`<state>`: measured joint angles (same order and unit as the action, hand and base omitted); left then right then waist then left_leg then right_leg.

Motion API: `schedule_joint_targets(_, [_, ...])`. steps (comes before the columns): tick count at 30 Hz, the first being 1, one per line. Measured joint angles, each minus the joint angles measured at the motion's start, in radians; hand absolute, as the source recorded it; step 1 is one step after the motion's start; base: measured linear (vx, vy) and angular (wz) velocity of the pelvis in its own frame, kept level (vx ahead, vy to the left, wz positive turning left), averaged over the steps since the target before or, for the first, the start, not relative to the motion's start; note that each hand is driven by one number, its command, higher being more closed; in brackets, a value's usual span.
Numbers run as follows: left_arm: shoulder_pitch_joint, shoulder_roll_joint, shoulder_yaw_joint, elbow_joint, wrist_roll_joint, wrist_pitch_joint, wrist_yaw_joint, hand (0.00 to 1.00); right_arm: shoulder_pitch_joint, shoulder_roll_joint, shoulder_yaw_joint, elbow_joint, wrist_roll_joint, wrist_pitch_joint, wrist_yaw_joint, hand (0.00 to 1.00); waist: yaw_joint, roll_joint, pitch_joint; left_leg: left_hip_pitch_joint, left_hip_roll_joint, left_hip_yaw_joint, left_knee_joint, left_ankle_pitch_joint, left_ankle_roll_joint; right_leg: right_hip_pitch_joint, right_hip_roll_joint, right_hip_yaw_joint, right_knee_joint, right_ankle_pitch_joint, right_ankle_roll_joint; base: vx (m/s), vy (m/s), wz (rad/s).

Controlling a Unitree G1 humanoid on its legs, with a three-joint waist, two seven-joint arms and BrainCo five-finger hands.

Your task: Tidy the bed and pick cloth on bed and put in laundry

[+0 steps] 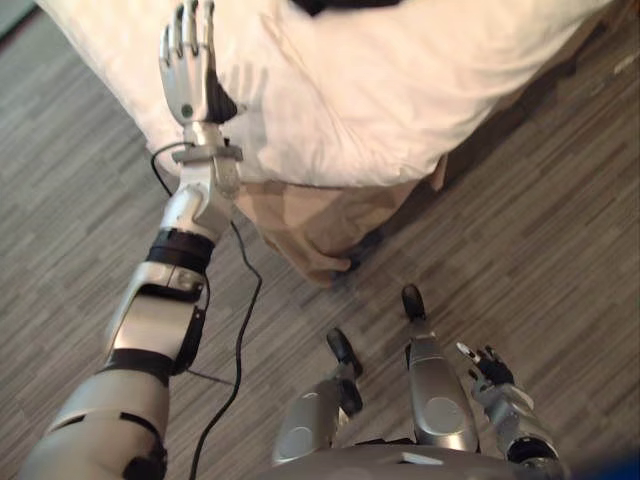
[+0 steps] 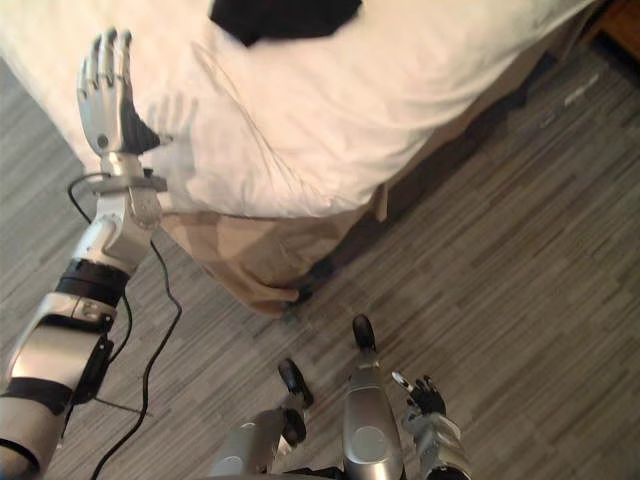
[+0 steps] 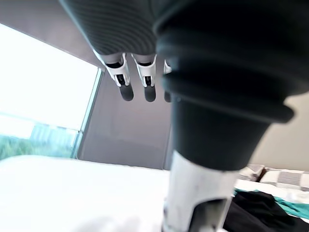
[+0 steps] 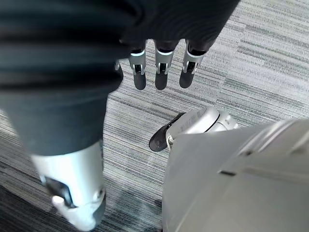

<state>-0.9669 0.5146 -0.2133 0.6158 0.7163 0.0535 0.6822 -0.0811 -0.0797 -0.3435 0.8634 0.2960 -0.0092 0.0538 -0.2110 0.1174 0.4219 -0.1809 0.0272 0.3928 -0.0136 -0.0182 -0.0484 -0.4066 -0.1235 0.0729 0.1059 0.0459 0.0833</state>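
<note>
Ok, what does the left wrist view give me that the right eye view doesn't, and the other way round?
The left wrist view adds a bright window behind the bed and checked pillows at its far side. The right eye view adds the grey plank floor, the tan bed skirt under the cover's corner, and the right hand hanging low, fingers relaxed, holding nothing. Both share the white bed cover, the dark cloth lying on it, and the left hand, fingers straight, over the cover's corner and apart from the cloth.

left hand point(image 1: 187, 62): arm extended, fingers straight | right hand point(image 1: 487, 370): low, fingers relaxed
</note>
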Motion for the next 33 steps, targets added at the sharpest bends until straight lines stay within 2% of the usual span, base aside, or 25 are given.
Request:
schedule_joint_targets(1, [-0.015, -0.004, -0.019, 0.0, 0.0, 0.021, -0.007, 1.0, -0.004, 0.003, 0.02, -0.034, 0.016, -0.003, 0.001, 0.0, 0.004, 0.0, 0.005, -0.022, 0.0, 0.019, 0.005, 0.003, -0.005, -0.034, 0.001, 0.01, 0.02, -0.002, -0.003, 0.0, -0.021, -0.17])
schedule_joint_targets(2, [-0.026, -0.01, -0.022, -0.001, 0.0, 0.045, -0.026, 1.0, -0.004, 0.002, 0.032, -0.054, 0.021, -0.008, 0.003, 0.0, 0.008, -0.001, 0.01, -0.032, -0.001, 0.025, 0.007, 0.005, -0.009, -0.049, 0.001, 0.016, 0.03, -0.003, -0.004, 0.01, -0.018, -0.13])
schedule_joint_targets(4, [-0.05, -0.033, -0.021, 0.009, -0.02, 0.144, -0.118, 1.0, -0.025, 0.001, 0.056, -0.107, 0.056, -0.016, 0.006, 0.0, 0.014, -0.005, 0.024, -0.071, 0.0, 0.042, 0.025, 0.007, -0.011, -0.096, 0.0, 0.026, 0.056, -0.005, -0.007, 0.0, -0.012, -0.03])
schedule_joint_targets(5, [-0.052, -0.035, -0.021, 0.01, -0.03, 0.179, -0.152, 1.0, -0.034, 0.001, 0.059, -0.116, 0.058, -0.017, 0.008, 0.0, 0.012, -0.006, 0.028, -0.078, 0.001, 0.043, 0.029, 0.007, -0.011, -0.104, 0.0, 0.026, 0.061, -0.005, -0.008, 0.0, 0.0, 0.0])
schedule_joint_targets(7, [-0.077, -0.041, -0.018, -0.001, -0.085, 0.306, -0.251, 1.0, -0.047, -0.003, 0.076, -0.171, 0.1, -0.021, 0.014, 0.0, 0.024, -0.016, 0.046, -0.088, 0.002, 0.07, 0.034, 0.006, -0.011, -0.13, 0.0, 0.033, 0.087, -0.014, -0.011, -0.03, -0.023, -0.06])
schedule_joint_targets(9, [-0.103, -0.041, -0.012, -0.004, -0.134, 0.374, -0.302, 1.0, -0.047, -0.01, 0.086, -0.2, 0.134, -0.02, 0.013, 0.0, 0.037, -0.017, 0.047, -0.1, 0.006, 0.09, 0.034, 0.0, -0.015, -0.149, 0.0, 0.031, 0.098, -0.017, -0.011, -0.05, -0.017, 0.03])
schedule_joint_targets(11, [-0.113, -0.041, 0.011, 0.003, -0.17, 0.404, -0.328, 1.0, -0.047, -0.017, 0.107, -0.214, 0.166, -0.018, 0.011, 0.0, 0.039, -0.021, 0.049, -0.102, 0.009, 0.097, 0.034, -0.008, -0.013, -0.152, 0.0, 0.025, 0.106, -0.019, -0.01, -0.04, -0.011, 0.08])
schedule_joint_targets(13, [-0.113, -0.041, 0.027, 0.016, -0.198, 0.404, -0.327, 1.0, -0.047, -0.025, 0.122, -0.227, 0.172, -0.012, 0.01, 0.0, 0.042, -0.021, 0.049, -0.102, 0.01, 0.104, 0.036, -0.011, -0.007, -0.152, -0.003, 0.023, 0.111, -0.02, -0.008, -0.02, -0.004, 0.03])
schedule_joint_targets(16, [-0.112, -0.042, 0.028, 0.035, -0.226, 0.384, -0.325, 1.0, -0.047, -0.032, 0.123, -0.24, 0.172, 0.009, 0.006, 0.0, 0.054, -0.022, 0.049, -0.098, 0.011, 0.109, 0.035, -0.013, -0.003, -0.146, -0.006, 0.019, 0.111, -0.02, -0.008, 0.04, 0.002, 0.04])
schedule_joint_targets(19, [-0.104, -0.055, 0.019, 0.064, -0.226, 0.285, -0.323, 1.0, -0.04, -0.046, 0.121, -0.24, 0.171, 0.039, 0.005, 0.0, 0.058, -0.023, 0.044, -0.068, 0.017, 0.089, 0.033, -0.004, 0.011, -0.09, -0.011, -0.02, 0.088, -0.021, -0.008, 0.12, 0.005, 0.19])
schedule_joint_targets(20, [-0.103, -0.056, 0.018, 0.064, -0.226, 0.281, -0.323, 1.0, -0.04, -0.046, 0.121, -0.239, 0.17, 0.04, 0.005, 0.0, 0.058, -0.023, 0.044, -0.065, 0.018, 0.088, 0.033, -0.004, 0.011, -0.085, -0.011, -0.022, 0.085, -0.021, -0.008, 0.14, 0.01, 0.24])
schedule_joint_targets(21, [-0.085, -0.059, 0.01, 0.066, -0.226, 0.237, -0.322, 1.0, -0.04, -0.046, 0.121, -0.23, 0.169, 0.042, 0.005, 0.0, 0.058, -0.024, 0.043, -0.046, 0.023, 0.08, 0.032, -0.003, 0.012, -0.051, -0.011, -0.043, 0.07, -0.021, -0.008, 0.14, 0.009, 0.24])
schedule_joint_targets(22, [-0.063, -0.059, 0.0, 0.062, -0.225, 0.204, -0.32, 1.0, -0.042, -0.047, 0.121, -0.209, 0.169, 0.045, 0.005, 0.0, 0.059, -0.024, 0.042, -0.029, 0.026, 0.068, 0.032, -0.003, 0.012, -0.021, -0.011, -0.062, 0.057, -0.021, -0.008, 0.17, 0.009, 0.27])
schedule_joint_targets(23, [-0.052, -0.059, -0.003, 0.056, -0.225, 0.19, -0.32, 1.0, -0.043, -0.048, 0.121, -0.197, 0.169, 0.046, 0.005, 0.0, 0.059, -0.023, 0.041, -0.022, 0.027, 0.062, 0.032, -0.003, 0.012, -0.007, -0.011, -0.068, 0.049, -0.021, -0.008, 0.13, 0.008, 0.26])
schedule_joint_targets(24, [-0.011, -0.05, -0.006, 0.021, -0.223, 0.15, -0.317, 1.0, -0.047, -0.051, 0.122, -0.154, 0.169, 0.051, 0.004, 0.0, 0.058, -0.023, 0.04, -0.004, 0.028, 0.051, 0.03, -0.003, 0.012, 0.029, -0.011, -0.084, 0.029, -0.021, -0.008, 0.12, 0.008, 0.28])
schedule_joint_targets(27, [0.118, 0.015, -0.014, -0.09, -0.209, 0.055, -0.319, 1.0, -0.05, -0.055, 0.125, -0.045, 0.17, 0.078, -0.002, 0.0, 0.052, -0.022, -0.002, 0.01, 0.027, 0.009, 0.029, -0.003, 0.012, 0.081, -0.017, -0.119, -0.015, -0.017, -0.004, 0.12, 0.01, 0.28])
schedule_joint_targets(29, [0.178, 0.045, -0.011, -0.153, -0.19, 0.015, -0.327, 1.0, -0.049, -0.058, 0.124, -0.01, 0.171, 0.081, -0.01, 0.0, 0.053, -0.022, -0.008, 0.031, 0.026, -0.006, 0.029, -0.003, 0.012, 0.124, -0.018, -0.135, -0.041, -0.008, -0.001, 0.09, 0.007, 0.26])
schedule_joint_targets(31, [0.295, 0.082, 0.01, -0.265, -0.181, -0.077, -0.352, 1.0, -0.04, -0.058, 0.123, 0.03, 0.172, 0.081, -0.018, 0.0, 0.058, -0.023, -0.051, 0.056, 0.025, -0.033, 0.028, -0.003, 0.011, 0.181, -0.019, -0.171, -0.087, 0.013, 0.002, 0.07, 0.005, 0.25])
schedule_joint_targets(32, [0.326, 0.088, 0.018, -0.29, -0.181, -0.099, -0.36, 1.0, -0.037, -0.058, 0.122, 0.037, 0.172, 0.081, -0.018, 0.0, 0.06, -0.023, -0.059, 0.065, 0.025, -0.04, 0.027, -0.003, 0.011, 0.197, -0.019, -0.176, -0.096, 0.015, 0.001, 0.04, 0.005, 0.26])
schedule_joint_targets(33, [0.395, 0.09, 0.032, -0.342, -0.183, -0.142, -0.373, 1.0, -0.026, -0.059, 0.12, 0.049, 0.172, 0.081, -0.018, 0.0, 0.064, -0.022, -0.089, 0.081, 0.022, -0.051, 0.024, -0.004, 0.011, 0.224, -0.022, -0.186, -0.108, 0.017, 0.003, 0.06, 0.014, 0.24])
